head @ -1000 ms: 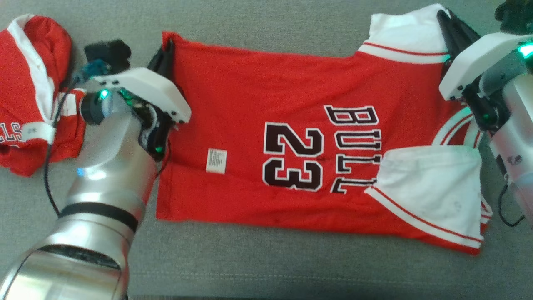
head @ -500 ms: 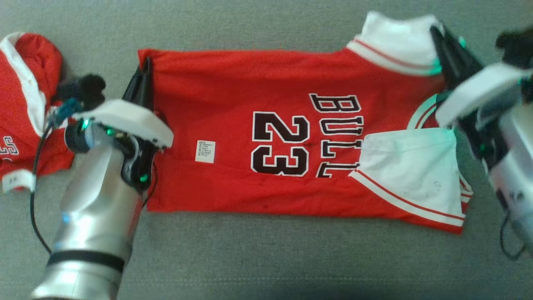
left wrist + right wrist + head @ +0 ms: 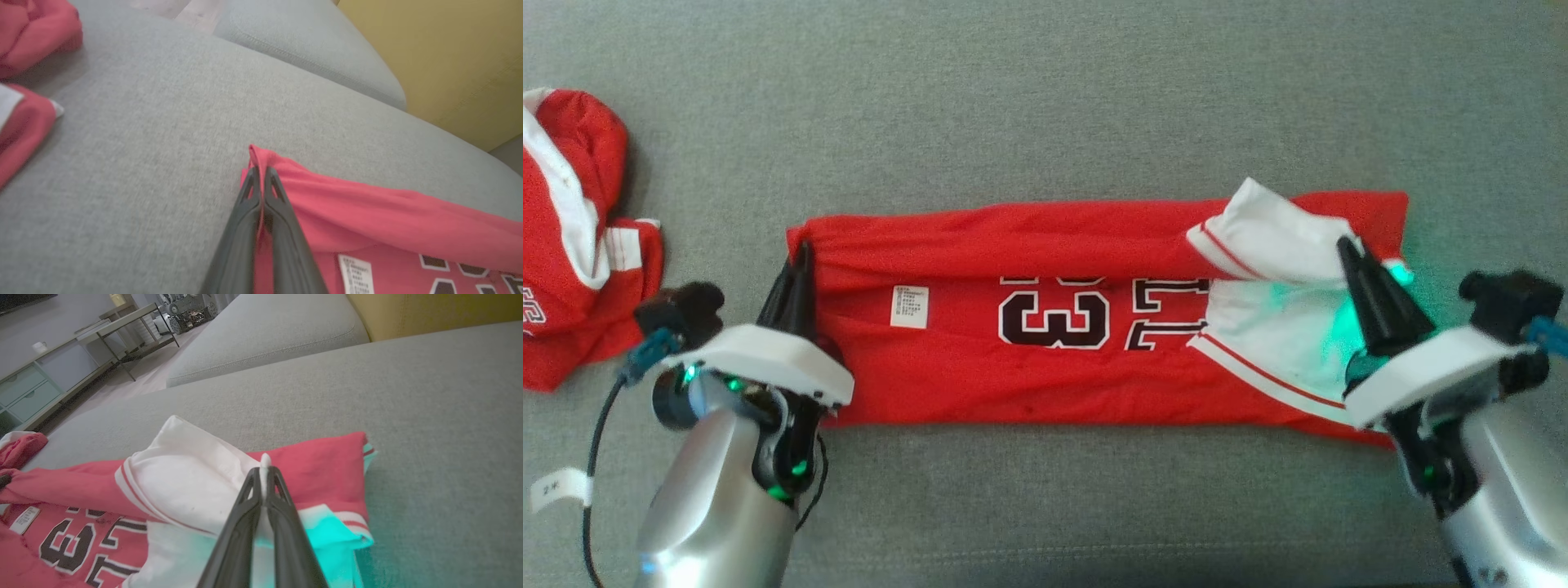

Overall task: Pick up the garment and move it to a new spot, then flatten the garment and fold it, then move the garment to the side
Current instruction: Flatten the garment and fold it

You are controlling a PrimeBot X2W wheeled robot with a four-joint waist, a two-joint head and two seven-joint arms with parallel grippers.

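The garment (image 3: 1045, 359) is a red jersey with white sleeves and black lettering, lying across the grey cushion (image 3: 1045, 106). Its far half is doubled over toward me, forming a rolled fold along the far edge. My left gripper (image 3: 800, 249) is shut on the garment's red hem corner (image 3: 256, 157) at the left end. My right gripper (image 3: 1343, 245) is shut on the white sleeve edge (image 3: 265, 459) at the right end. A white label (image 3: 908, 306) shows near the left end, and part of the lettering is covered by the fold.
A second red and white garment (image 3: 572, 261) lies bunched at the cushion's left edge. A neighbouring grey cushion (image 3: 261, 339) and a yellow backrest (image 3: 441, 57) lie beyond. Bare grey fabric stretches behind the jersey.
Both grippers have drawn the jersey's far edge toward me, folding the far half over the near half. The lettering is now half covered. The head view has also shifted.
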